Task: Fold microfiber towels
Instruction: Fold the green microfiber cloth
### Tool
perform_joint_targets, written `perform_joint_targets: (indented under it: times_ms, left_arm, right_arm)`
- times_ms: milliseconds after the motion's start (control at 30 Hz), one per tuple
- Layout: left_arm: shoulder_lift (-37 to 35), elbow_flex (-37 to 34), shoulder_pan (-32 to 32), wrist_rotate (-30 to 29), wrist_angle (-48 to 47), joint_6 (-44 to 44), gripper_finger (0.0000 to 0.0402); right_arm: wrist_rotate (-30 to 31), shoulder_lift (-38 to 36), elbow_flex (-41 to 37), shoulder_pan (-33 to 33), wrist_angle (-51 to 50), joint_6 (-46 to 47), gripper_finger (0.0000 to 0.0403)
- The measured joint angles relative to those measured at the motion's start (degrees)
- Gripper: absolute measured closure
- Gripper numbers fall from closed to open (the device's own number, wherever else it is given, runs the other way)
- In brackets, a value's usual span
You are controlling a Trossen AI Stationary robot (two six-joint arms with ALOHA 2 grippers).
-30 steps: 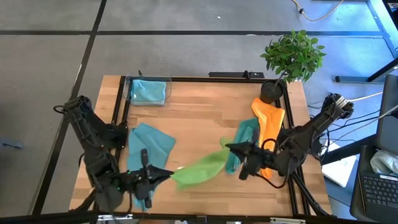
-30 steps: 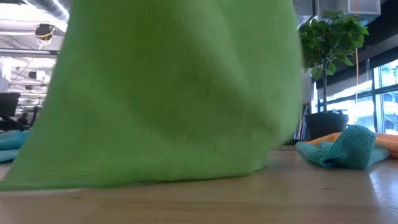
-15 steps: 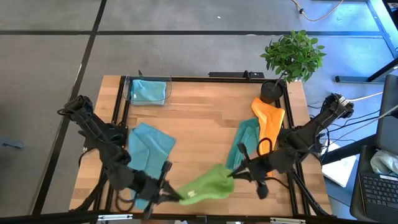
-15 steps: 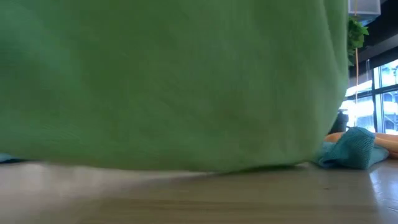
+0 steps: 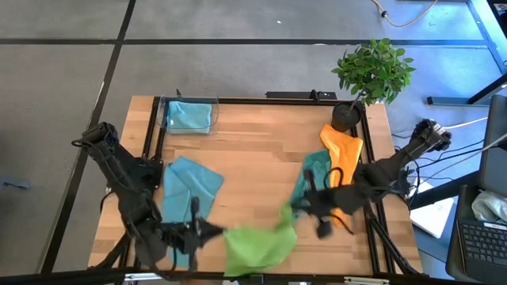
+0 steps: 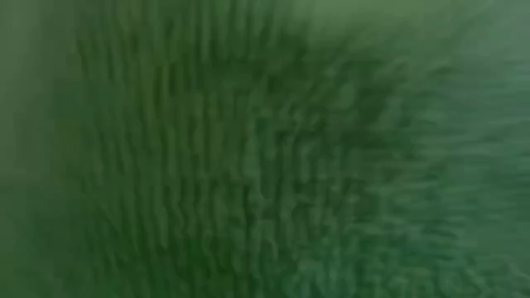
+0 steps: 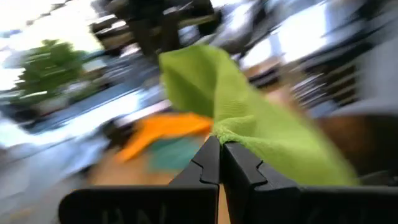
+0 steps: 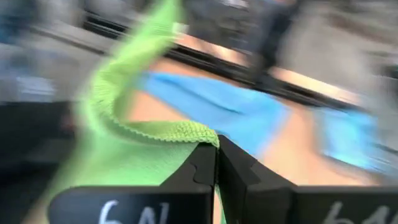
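The lime green towel point(image 5: 257, 245) is held between my two grippers near the table's near edge, and its body sags toward that edge. It fills the low view point(image 6: 265, 149). My left gripper point(image 5: 214, 230) is shut on its left end. My right gripper point(image 5: 291, 208) is shut on its right end. A blue towel point(image 5: 190, 186) lies crumpled at the left. A teal towel point(image 5: 313, 178) and an orange towel point(image 5: 342, 154) lie at the right. Another light blue towel point(image 5: 188, 116) sits in a clear bin. My left gripper pinches a hemmed corner of the lime towel point(image 7: 225, 133) between its two shut fingers, coming level from the table's left. The cloth runs away from the fingers toward the other gripper. My right gripper pinches the lime towel's hemmed edge point(image 8: 198, 131) between its two shut fingers, coming from the table's right. The edge curves away from the fingers and is slack.
A potted plant point(image 5: 371, 73) stands at the far right corner. The clear bin point(image 5: 190, 115) stands at the far left. Bare wood point(image 5: 253, 150) lies in the table's middle. A black frame point(image 5: 150, 150) runs along the table's sides.
Both grippers have carried the lime towel toward the table's near edge, dipping and then coming a little back. The towel's body has swung from between the grippers toward the near edge and now covers the low camera.
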Motion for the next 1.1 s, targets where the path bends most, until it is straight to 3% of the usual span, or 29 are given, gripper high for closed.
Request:
perform_joint_targets:
  times_ms: [100,200,333,467,633,800,867,967,1100]
  left_arm:
    - [-0.97,0.00,-0.57,-12.02,-13.14,-7.08,0.0402]
    - [-2.37,0.00,-0.41,-17.55,-27.07,-17.33,0.0402]
    - [-3.57,0.00,1.55,-19.06,-45.53,-33.15,0.0401]
    - [-3.58,-0.91,5.92,-13.04,-62.51,-50.74,0.0401]
    - [-3.44,-7.90,10.05,-9.71,-63.13,-54.05,0.0401]
    - [-3.42,-12.97,11.93,-9.82,-62.20,-55.08,0.0401]
    - [-3.42,-12.90,11.51,-10.73,-62.19,-55.06,0.0401]
    - [-3.40,-9.91,9.92,-10.69,-62.28,-53.79,0.0401]
    - [-3.40,-3.70,5.82,-9.00,-61.47,-51.75,0.0401]
  right_arm:
    - [8.67,-0.02,-2.70,-4.75,0.45,-4.23,0.0391]
    - [8.70,-0.02,-6.16,-11.14,3.87,-7.62,0.0391]
    - [8.34,-0.03,-11.00,-18.96,9.44,-12.17,0.0391]
    - [2.19,0.34,-16.39,-26.35,13.86,-13.50,0.0391]
    - [-3.98,1.23,-23.37,-32.95,23.05,-14.43,0.0391]
    - [-3.13,1.20,-27.42,-35.40,31.01,-21.99,0.0391]
    - [-2.48,0.69,-27.05,-34.81,32.11,-24.35,0.0391]
    - [-7.57,-0.97,-23.68,-31.84,29.71,-24.94,0.0391]
    - [-9.79,-3.04,-16.49,-25.86,19.13,-20.43,0.0391]
